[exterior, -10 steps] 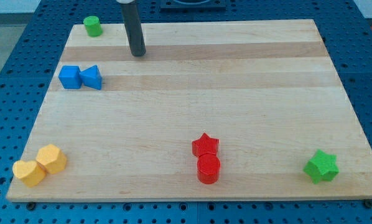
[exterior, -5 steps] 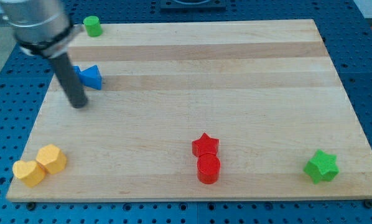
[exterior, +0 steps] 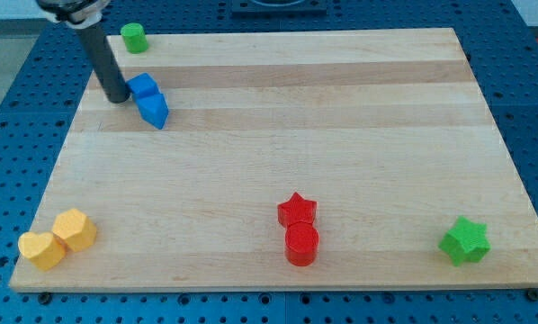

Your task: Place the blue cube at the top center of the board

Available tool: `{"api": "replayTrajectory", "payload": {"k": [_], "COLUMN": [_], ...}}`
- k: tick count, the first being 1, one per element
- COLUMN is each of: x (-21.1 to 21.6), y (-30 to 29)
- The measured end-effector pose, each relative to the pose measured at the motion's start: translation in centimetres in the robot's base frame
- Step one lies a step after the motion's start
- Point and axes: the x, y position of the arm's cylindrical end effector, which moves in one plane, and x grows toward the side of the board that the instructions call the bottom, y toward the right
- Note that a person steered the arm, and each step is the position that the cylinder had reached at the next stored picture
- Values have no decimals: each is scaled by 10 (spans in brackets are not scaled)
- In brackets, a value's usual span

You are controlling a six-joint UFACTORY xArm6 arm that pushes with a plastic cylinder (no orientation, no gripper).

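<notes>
The blue cube lies at the board's upper left, touching a second blue block, wedge-like in shape, just below and right of it. My tip rests on the board right against the cube's left side. The dark rod rises from there toward the view's top left. The wooden board fills most of the view.
A green cylinder stands at the top left corner. Two yellow blocks sit at the bottom left. A red star and a red cylinder sit at bottom centre. A green star lies at the bottom right.
My tip swung from the top left down to just below the blue blocks, then came up against the cube. Both blue blocks have shifted right, and the cube now lies higher.
</notes>
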Motion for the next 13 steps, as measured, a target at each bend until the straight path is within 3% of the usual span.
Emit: {"api": "replayTrajectory", "payload": {"k": [4,6,11,13], "x": [-2,30,-86,-104], "y": [141,186,204,203]}}
